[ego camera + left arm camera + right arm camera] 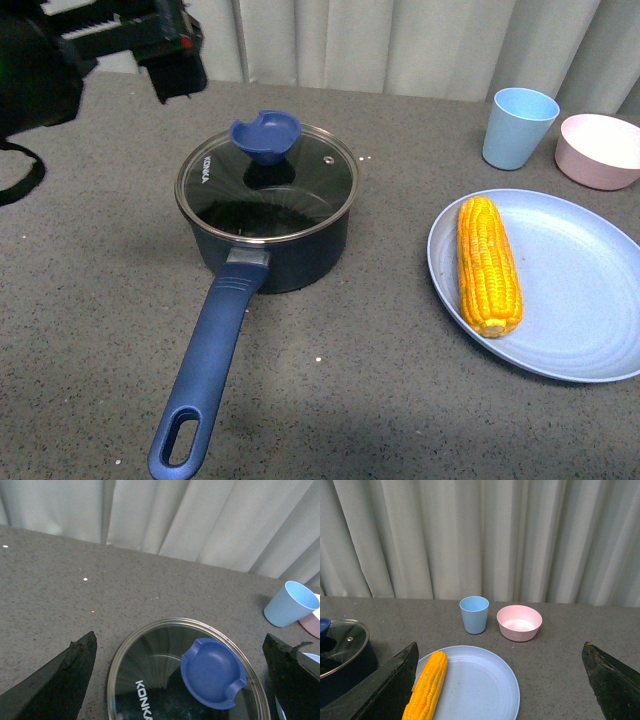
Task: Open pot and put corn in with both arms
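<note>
The navy pot [285, 262] stands mid-table, its long handle [210, 360] pointing toward me. A glass lid [300, 190] with a blue knob [266, 135] covers it. My left gripper [180, 75] hangs open behind and to the left of the pot. In the left wrist view this gripper [179, 637] is still off to the side of the lid [145, 680], its open fingers short of the knob [212, 672]. The corn [488, 265] lies on a pale blue plate [580, 300] at the right. My right gripper [500, 645] is open, back from the plate [480, 685], facing the plate and corn [427, 685].
A light blue cup [519, 127] and a pink bowl [600, 150] stand at the back right, behind the plate. A pale curtain [400, 40] closes off the far edge of the grey table [90, 300].
</note>
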Tool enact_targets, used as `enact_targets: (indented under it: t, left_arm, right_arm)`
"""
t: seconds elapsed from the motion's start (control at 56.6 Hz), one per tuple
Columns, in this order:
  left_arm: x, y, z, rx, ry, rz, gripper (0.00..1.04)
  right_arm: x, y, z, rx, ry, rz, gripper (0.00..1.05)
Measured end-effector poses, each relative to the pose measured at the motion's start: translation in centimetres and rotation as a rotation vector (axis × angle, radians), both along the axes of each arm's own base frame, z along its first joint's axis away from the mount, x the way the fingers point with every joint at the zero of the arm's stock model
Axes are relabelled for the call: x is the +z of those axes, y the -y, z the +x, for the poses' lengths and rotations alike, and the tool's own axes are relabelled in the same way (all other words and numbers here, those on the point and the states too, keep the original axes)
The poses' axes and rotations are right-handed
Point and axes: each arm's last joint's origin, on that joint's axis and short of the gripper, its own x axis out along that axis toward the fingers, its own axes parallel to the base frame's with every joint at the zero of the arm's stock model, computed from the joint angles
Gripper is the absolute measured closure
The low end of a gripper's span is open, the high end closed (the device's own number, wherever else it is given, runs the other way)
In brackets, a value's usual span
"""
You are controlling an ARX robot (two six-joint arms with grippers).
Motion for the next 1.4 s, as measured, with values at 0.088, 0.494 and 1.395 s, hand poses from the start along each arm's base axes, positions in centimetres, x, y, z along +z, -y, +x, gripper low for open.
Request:
enact_targets:
  t: [0.088, 0.494, 1.395]
  left_arm:
    - [-0.8, 1.1, 1.0, -0.024, -0.011, 0.013, 0.07]
    - [-3.5, 4.3, 2.8, -0.128, -0.048, 0.060, 0.07]
    - [-3.9, 4.3, 3.7, -0.149, -0.011, 0.129, 0.44]
  right_arm:
    - [0.0, 0.0, 0.0, 0.000, 0.000, 0.000, 0.09]
    - [0.0, 0.0, 0.0, 0.000, 0.000, 0.000, 0.09]
    - [0.0, 0.0, 0.0, 0.000, 0.000, 0.000, 0.09]
